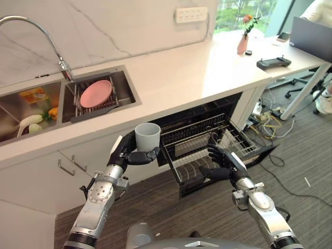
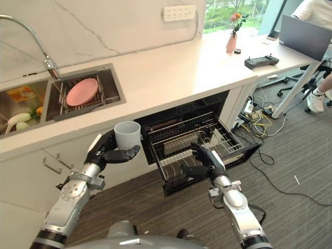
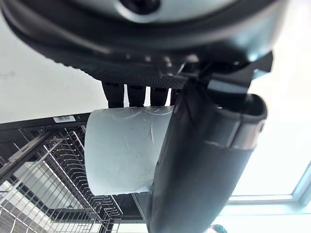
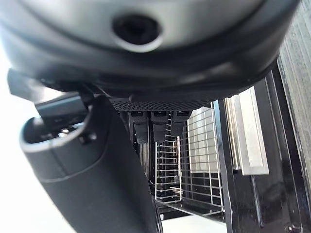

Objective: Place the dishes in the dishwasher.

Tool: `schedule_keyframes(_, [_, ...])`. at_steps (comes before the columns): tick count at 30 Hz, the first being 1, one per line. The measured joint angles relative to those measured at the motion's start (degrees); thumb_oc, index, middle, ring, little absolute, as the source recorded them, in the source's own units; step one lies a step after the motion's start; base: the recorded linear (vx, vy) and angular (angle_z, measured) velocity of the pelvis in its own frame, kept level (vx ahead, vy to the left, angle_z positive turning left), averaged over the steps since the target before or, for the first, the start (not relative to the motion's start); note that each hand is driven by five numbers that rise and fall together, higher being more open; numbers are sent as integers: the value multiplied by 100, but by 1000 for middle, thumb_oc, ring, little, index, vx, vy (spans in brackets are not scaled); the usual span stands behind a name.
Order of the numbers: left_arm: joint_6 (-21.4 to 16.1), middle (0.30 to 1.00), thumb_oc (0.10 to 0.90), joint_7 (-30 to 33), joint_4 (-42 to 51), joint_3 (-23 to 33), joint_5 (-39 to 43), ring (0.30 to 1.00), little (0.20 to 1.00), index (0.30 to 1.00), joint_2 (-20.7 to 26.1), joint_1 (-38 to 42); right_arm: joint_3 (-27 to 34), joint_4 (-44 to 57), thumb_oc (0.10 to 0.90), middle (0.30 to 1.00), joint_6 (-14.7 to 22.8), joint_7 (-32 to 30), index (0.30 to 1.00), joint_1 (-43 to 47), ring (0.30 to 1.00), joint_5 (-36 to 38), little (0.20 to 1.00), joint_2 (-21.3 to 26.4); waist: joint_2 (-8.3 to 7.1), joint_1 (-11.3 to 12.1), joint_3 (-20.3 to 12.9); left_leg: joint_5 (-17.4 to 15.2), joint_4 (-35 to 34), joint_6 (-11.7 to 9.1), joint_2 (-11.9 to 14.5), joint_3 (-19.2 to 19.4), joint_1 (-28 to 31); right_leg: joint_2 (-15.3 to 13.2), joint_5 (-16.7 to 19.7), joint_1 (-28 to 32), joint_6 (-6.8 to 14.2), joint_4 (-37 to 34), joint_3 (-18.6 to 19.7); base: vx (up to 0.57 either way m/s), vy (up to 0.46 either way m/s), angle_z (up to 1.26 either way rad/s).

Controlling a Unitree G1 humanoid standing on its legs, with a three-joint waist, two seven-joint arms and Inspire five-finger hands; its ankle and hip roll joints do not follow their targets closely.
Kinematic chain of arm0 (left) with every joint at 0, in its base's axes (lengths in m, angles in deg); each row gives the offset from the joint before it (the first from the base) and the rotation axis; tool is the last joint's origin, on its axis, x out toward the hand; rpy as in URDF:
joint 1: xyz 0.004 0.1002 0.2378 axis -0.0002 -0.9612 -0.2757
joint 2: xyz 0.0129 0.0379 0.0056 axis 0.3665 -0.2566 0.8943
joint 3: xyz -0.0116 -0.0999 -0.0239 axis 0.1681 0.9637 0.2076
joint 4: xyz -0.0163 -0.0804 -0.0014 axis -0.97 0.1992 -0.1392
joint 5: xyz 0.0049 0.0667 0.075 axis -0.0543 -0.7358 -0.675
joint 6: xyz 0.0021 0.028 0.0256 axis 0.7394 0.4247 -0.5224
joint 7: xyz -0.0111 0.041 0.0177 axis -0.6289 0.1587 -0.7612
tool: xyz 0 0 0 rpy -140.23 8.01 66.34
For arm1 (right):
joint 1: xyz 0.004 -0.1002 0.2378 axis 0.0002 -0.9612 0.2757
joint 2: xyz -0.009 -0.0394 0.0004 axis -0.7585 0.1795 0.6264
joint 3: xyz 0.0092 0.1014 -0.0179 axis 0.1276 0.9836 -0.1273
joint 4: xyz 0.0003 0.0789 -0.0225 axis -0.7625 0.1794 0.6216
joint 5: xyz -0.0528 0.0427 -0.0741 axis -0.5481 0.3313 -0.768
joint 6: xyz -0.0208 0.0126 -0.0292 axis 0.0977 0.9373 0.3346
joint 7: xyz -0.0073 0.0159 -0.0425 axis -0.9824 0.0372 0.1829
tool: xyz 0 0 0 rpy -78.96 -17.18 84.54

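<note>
My left hand (image 1: 123, 151) is shut on a pale grey cup (image 1: 148, 136), which it holds upright in the air before the counter's front edge, left of the open dishwasher. The left wrist view has the cup (image 3: 121, 150) clamped between the thumb and the fingers. The dishwasher's wire rack (image 1: 192, 148) is pulled out below the counter. My right hand (image 1: 228, 165) hangs over the rack's front right part, fingers relaxed and holding nothing. A pink plate (image 1: 96, 93) lies in the drain rack of the right sink basin.
The left basin (image 1: 31, 104) holds vegetables under a curved tap (image 1: 31, 23). On the far counter stand a pink vase (image 1: 242, 44) and a black controller (image 1: 273, 63). Cables (image 1: 272, 124) lie on the floor at right, near a person's shoe (image 1: 324, 104).
</note>
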Motion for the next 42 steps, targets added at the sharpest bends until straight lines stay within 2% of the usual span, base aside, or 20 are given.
schedule_keyframes(3, [-8, 300, 400, 13, 1, -18, 53, 300, 300, 300, -10, 28, 1, -15, 800, 900, 0, -57, 900, 42, 900, 69, 900, 9, -2, -124, 33, 168, -1440, 120, 129, -50, 255, 64, -63, -12, 41, 2, 142, 83, 245, -25])
schedule_keyframes(4, [-9, 300, 400, 9, -1, -39, 54, 300, 300, 300, -13, 41, 4, -30, 800, 900, 0, -80, 900, 62, 900, 168, 900, 23, 22, -137, 44, 315, -2086, 96, 121, -131, 462, 78, -76, -29, 40, 13, 177, 101, 239, -24])
schedule_keyframes(6, [-4, 300, 400, -16, -15, -188, 54, 300, 300, 300, -26, 80, 154, -146, 800, 900, -16, -122, 900, 52, 900, 219, 900, 10, 76, -260, 111, 749, -3043, 111, 325, -222, 836, 157, -73, 2, 114, -6, 193, 109, 316, -10])
schedule_keyframes(8, [22, 300, 400, -89, -14, -227, 53, 300, 300, 300, -39, 119, 396, -145, 800, 900, -16, -113, 900, -45, 900, 216, 900, -15, 148, -369, 123, 876, -3172, 113, 269, -76, 1071, 139, -39, 31, 205, -12, 150, 93, 256, 9])
schedule_keyframes(9, [24, 300, 400, -110, -10, -230, 48, 300, 300, 300, -42, 105, 465, -133, 800, 900, -16, -129, 900, -101, 900, 216, 900, -1, 263, -457, 68, 968, -3326, 183, 170, 42, 1251, 128, -25, 58, 298, 7, 117, 63, 252, 24])
schedule_keyframes(10, [27, 300, 400, -139, -20, -224, 45, 300, 300, 300, 0, 190, 663, -150, 800, 900, -19, -157, 900, -113, 900, 217, 900, -75, 355, -541, 118, 886, -3429, 345, 7, 108, 1411, 19, -26, 131, 454, 46, 90, 24, 144, 22])
schedule_keyframes(14, [37, 300, 400, -120, 20, -145, 34, 300, 300, 300, 133, 257, 562, -42, 800, 900, -21, -149, 900, -152, 900, 214, 900, -136, 286, -521, 87, 750, -3423, 608, -433, 120, 1444, -422, 142, 132, 725, 14, 113, 35, 152, 6])
schedule_keyframes(17, [43, 300, 400, -26, 16, -40, 25, 300, 300, 300, 233, 252, 381, 115, 800, 900, -28, -19, 900, -101, 900, 234, 900, -438, 277, -303, 60, 612, -3427, 799, -727, 259, 1551, -702, 191, 126, 917, 8, 279, 55, 149, -17])
schedule_keyframes(20, [43, 300, 400, 13, 15, 37, 26, 300, 300, 300, 238, 257, 258, 441, 800, 900, -75, 71, 900, -81, 900, 535, 900, -580, 268, -242, 59, 590, -3427, 834, -768, 420, 1578, -746, 227, 83, 979, 4, 454, 22, 35, -26])
schedule_keyframes(23, [49, 300, 400, 67, 15, 24, -9, 300, 300, 300, 206, 295, 125, 963, 800, 900, -121, 153, 900, -182, 900, 945, 900, -599, 148, -292, -25, 578, -3442, 828, -746, 540, 1577, -737, 250, -2, 968, 2, 576, 38, 4, -20])
schedule_keyframes(27, [59, 300, 400, 406, -20, -18, -215, 300, 300, 300, 58, 443, 80, 1411, 800, 900, -124, 197, 900, -195, 900, 1400, 900, -628, 38, -502, -131, 575, -3434, 821, -733, 649, 1608, -720, 273, -38, 958, -2, 688, 45, -10, -18])
schedule_keyframes(29, [60, 300, 400, 608, -80, -213, -409, 300, 300, 300, 49, 663, 51, 1524, 800, 900, -119, 109, 900, -146, 900, 1622, 900, -633, 6, -559, -194, 563, -3428, 817, -726, 784, 1654, -708, 298, -83, 948, -5, 816, 23, -2, -34])
schedule_keyframes(32, [50, 300, 400, 843, -422, -593, -539, 300, 300, 300, -30, 1149, -188, 1557, 800, 900, -106, -131, 900, -33, 900, 1806, 900, -615, 11, -677, -279, 552, -3426, 818, -720, 1005, 1700, -654, 363, -202, 933, -8, 1039, 8, 17, -39])
schedule_keyframes(35, [89, 300, 400, 1333, -1252, -1029, -838, 300, 300, 300, -213, 1983, -760, 1569, 800, 900, -103, -476, 900, 328, 900, 2113, 900, -614, 40, -759, -303, 554, -3428, 819, -696, 1261, 1739, -639, 448, -296, 912, -12, 1274, 17, 26, -46])
schedule_keyframes(36, [119, 300, 400, 1612, -1590, -1252, -919, 300, 300, 300, -312, 2317, -1044, 1586, 800, 900, -103, -673, 900, 519, 900, 2246, 900, -650, 47, -851, -307, 553, -3435, 817, -689, 1338, 1788, -638, 460, -299, 910, -27, 1352, 10, 28, -30])
schedule_keyframes(40, [137, 300, 400, 2316, -1911, -1494, -1077, 300, 300, 300, -792, 2776, -1386, 1629, 800, 900, -39, -1326, 900, 1013, 900, 2289, 900, -780, 124, -948, -353, 555, -3451, 811, -674, 1444, 1789, -637, 474, -376, 919, -29, 1368, -3, 12, -16])
schedule_keyframes(42, [136, 300, 400, 2417, -1909, -1547, -1082, 300, 300, 300, -885, 2806, -1413, 1630, 800, 900, 8, -1533, 900, 1175, 900, 2469, 900, -764, 187, -941, -392, 557, -3441, 808, -664, 1449, 1783, -628, 501, -374, 884, -29, 1364, 1, -1, -4])
